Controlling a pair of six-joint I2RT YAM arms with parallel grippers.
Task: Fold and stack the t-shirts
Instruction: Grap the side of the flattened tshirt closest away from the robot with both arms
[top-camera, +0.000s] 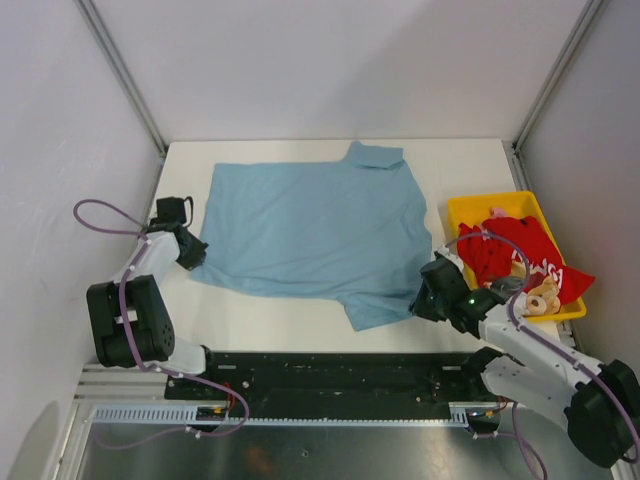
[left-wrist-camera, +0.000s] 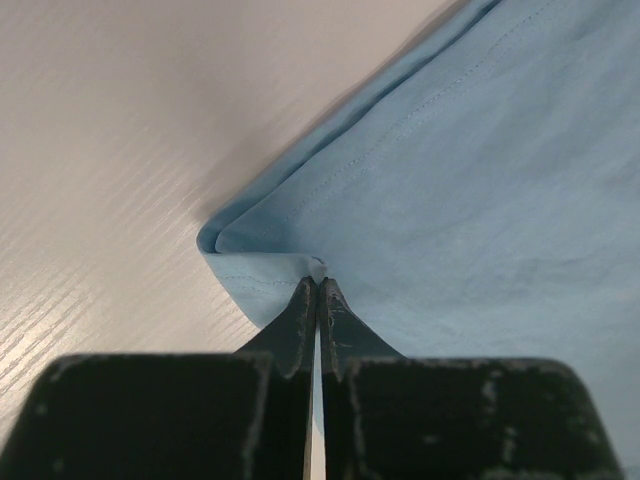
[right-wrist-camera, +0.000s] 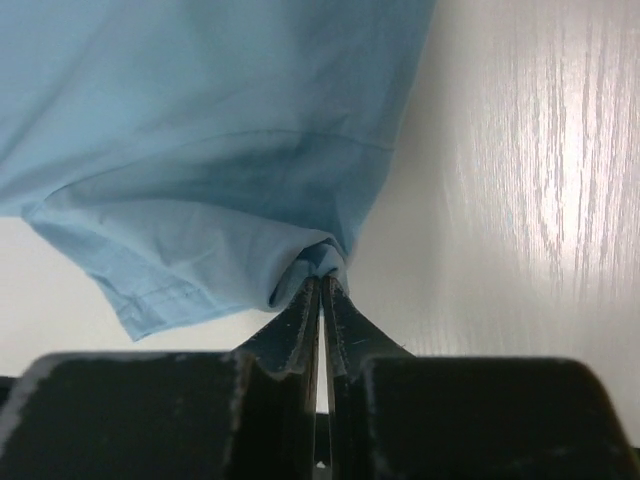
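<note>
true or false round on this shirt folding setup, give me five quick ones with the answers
1. The light blue short-sleeved t-shirt lies spread out on the white table. True.
2. The red t-shirt with white lettering lies stacked on the blue one. False: it sits crumpled in the yellow plastic bin to the right.
3. The right gripper is shut on bunched cloth of the blue shirt. True.
4. The left gripper hangs wide open over the bin. False: it is shut on the blue shirt's near left corner.
5. The blue shirt's collar lies toward the arms' bases. False: it lies at the right edge.
</note>
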